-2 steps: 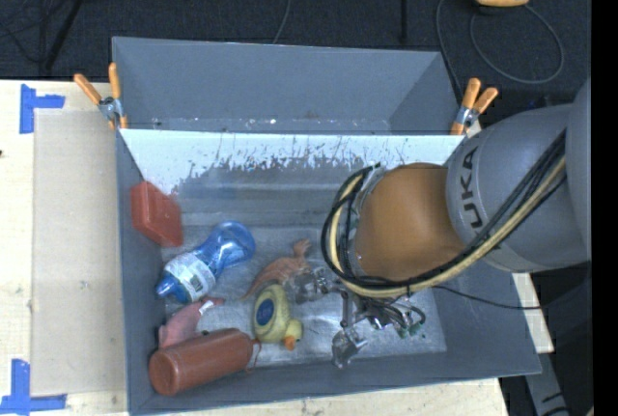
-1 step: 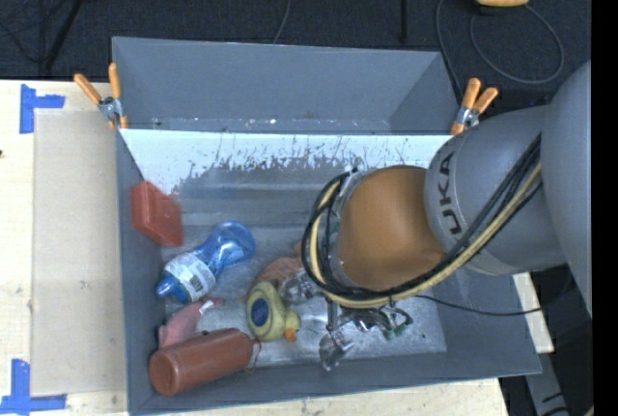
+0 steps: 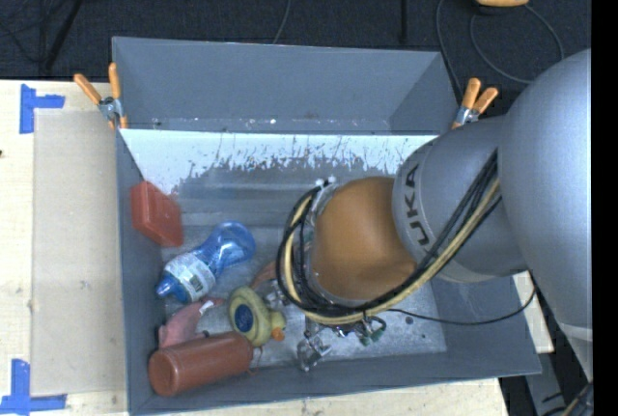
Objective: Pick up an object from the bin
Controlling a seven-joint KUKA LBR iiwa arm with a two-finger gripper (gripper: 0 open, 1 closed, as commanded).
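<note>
The grey bin (image 3: 270,86) holds a red block (image 3: 156,213), a blue bottle (image 3: 208,264), a yellow rubber duck and a brown cylinder (image 3: 200,363) beside the gripper (image 3: 311,351), and I cannot tell if it is spread.

Bin (image 3: 280,91) grey, dark scratch streaks along its far side. Left: red-orange block (image 3: 156,214). Bottle (image 3: 205,262) blue with a white label band. Near left: red-brown cylinder (image 3: 201,361); pink piece (image 3: 180,327); yellow rubber duck, blue disc. Wrist cover (image 3: 357,235) orange, cables (image 3: 288,255) black.
</note>
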